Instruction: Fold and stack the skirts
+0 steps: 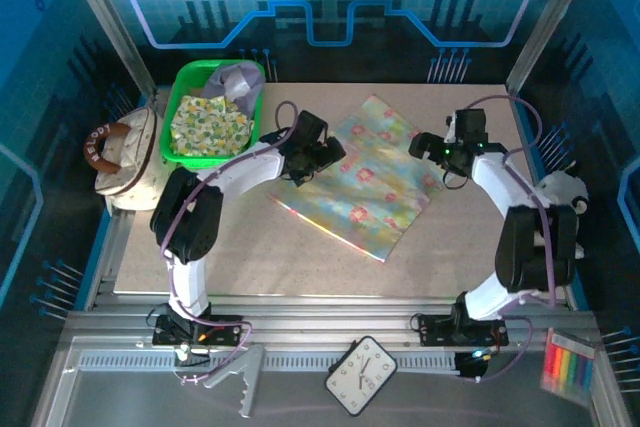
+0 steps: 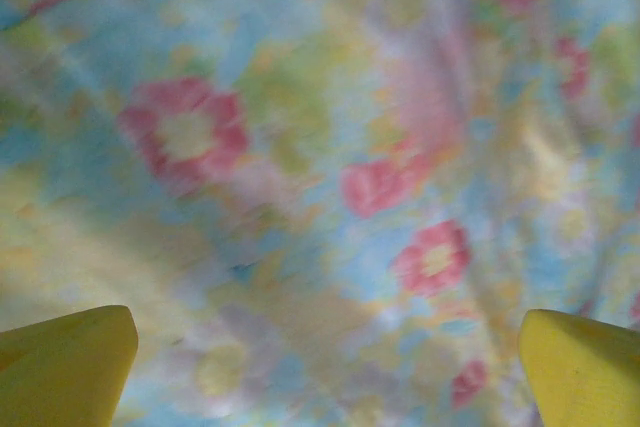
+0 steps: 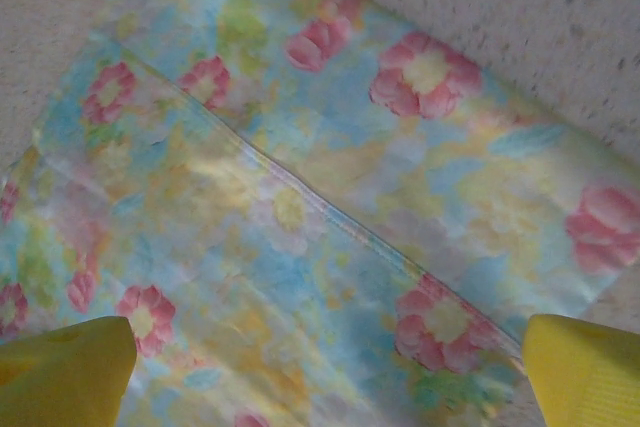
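Observation:
A pastel floral skirt with pink flowers lies flat on the table, one layer folded over another. My left gripper hovers over its left edge, jaws open; in the left wrist view the blurred floral skirt spreads close under the open gripper. My right gripper hangs open over the skirt's right corner. In the right wrist view the floral skirt shows a stitched hem running diagonally above the open gripper. A yellow-green leafy skirt and a lavender-grey skirt sit in the green basket.
A cream handbag with a brown handle stands off the table's left edge. A white plush toy sits behind my right arm. A clock and a grey clip lie on the near rail. Bare tabletop borders the skirt.

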Tool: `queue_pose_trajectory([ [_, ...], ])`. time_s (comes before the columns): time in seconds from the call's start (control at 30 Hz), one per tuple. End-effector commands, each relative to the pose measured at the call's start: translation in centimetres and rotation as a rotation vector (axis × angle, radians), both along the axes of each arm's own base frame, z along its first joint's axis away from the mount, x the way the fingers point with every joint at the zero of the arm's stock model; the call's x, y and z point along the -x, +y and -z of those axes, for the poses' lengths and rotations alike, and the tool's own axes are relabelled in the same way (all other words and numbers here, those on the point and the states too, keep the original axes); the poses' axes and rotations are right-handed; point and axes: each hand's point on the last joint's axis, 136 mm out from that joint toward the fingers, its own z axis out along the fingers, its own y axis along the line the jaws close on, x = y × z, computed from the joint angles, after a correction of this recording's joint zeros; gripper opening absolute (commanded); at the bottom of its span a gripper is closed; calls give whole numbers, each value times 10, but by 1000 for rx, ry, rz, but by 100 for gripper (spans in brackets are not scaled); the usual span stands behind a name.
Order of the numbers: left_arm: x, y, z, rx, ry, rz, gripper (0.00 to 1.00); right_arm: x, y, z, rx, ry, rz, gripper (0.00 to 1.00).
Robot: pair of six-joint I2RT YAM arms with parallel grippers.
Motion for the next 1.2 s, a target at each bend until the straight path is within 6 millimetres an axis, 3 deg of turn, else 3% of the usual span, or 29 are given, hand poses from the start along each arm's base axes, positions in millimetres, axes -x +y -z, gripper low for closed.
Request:
queue_pose_trajectory([
  [0.0, 27, 16, 33, 49, 169, -28, 99, -17, 2, 14, -107, 72, 90, 100],
  [0.07, 40, 21, 50, 63, 214, -19, 99, -25, 1, 29, -119, 102, 106, 100],
  [0.3, 75, 43, 76, -12, 306, -14, 99, -57, 16, 74, -238, 189, 128, 100],
  [0.4, 90, 56, 85, -36, 302, -23, 99, -80, 28, 86, -382, 202, 141, 100],
  [0.5, 106, 58, 96, -24, 359, -5, 99, -104, 41, 96, -393, 239, 116, 100],
  [0.7, 125, 41, 77, 47, 361, 58, 99, -153, 83, 108, -414, 267, 29, 100],
  [0.87, 126, 13, 52, 123, 332, 162, 99, -190, 112, 109, -428, 256, -1, 100],
  [0.97, 129, 3, 43, 107, 323, 210, 99, -207, 121, 110, -457, 229, 14, 100],
  [1.1, 133, 5, 44, 103, 330, 209, 99, -220, 123, 103, -474, 185, 54, 100],
  [1.17, 133, 3, 37, 113, 317, 221, 99, -223, 120, 90, -461, 157, 56, 100],
])
